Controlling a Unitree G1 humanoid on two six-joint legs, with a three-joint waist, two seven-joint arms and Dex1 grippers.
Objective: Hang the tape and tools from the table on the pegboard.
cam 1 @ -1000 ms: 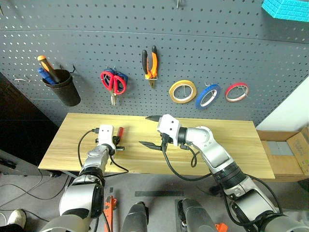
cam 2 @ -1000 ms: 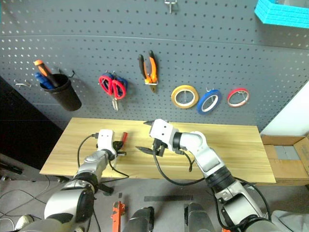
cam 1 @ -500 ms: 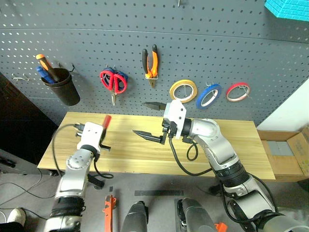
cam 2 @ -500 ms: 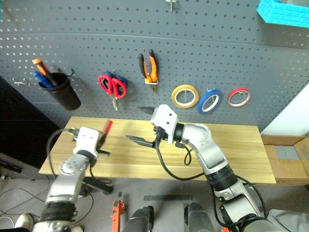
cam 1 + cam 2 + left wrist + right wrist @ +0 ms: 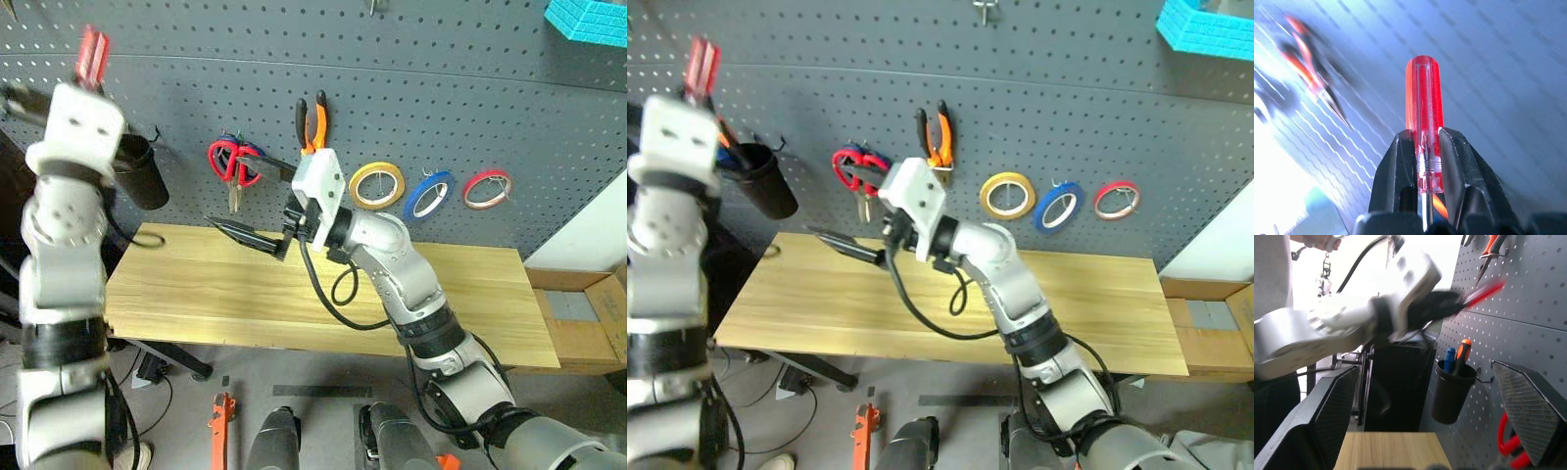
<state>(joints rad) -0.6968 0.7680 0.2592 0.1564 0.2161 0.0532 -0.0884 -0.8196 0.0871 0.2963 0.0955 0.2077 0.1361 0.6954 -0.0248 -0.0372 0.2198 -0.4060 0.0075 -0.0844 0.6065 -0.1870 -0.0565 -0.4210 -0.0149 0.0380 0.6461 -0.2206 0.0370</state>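
Screwdriver (image 5: 1423, 127) sits pinched between the two black fingers (image 5: 1396, 176) of the left gripper (image 5: 90, 61); the clear red handle sticks out well past the fingertips, and the thin steel shank runs back down between them. That gripper is raised high at the far left, up against the pegboard (image 5: 441, 88), above the black cup (image 5: 137, 176) that hangs there with an orange-handled and a blue-handled tool in it.

Right gripper (image 5: 250, 201) is held over the left part of the table (image 5: 460, 294), pointing left, jaws spread wide with nothing between them. One finger is the lower, well above the table, the other up near the red scissors (image 5: 233, 164). The wrist view looks between its two fingers toward the cup and the left arm.

Hung on the board, left to right:
- red scissors, a blue pair just behind them
- pliers (image 5: 313, 125), orange and black handles up
- yellow roll (image 5: 377, 184)
- blue tape (image 5: 428, 193)
- red-pink roll (image 5: 486, 187)

A turquoise block (image 5: 588, 18) shows at the board's top right corner. Cardboard box (image 5: 583, 313) stands off the table's right end.
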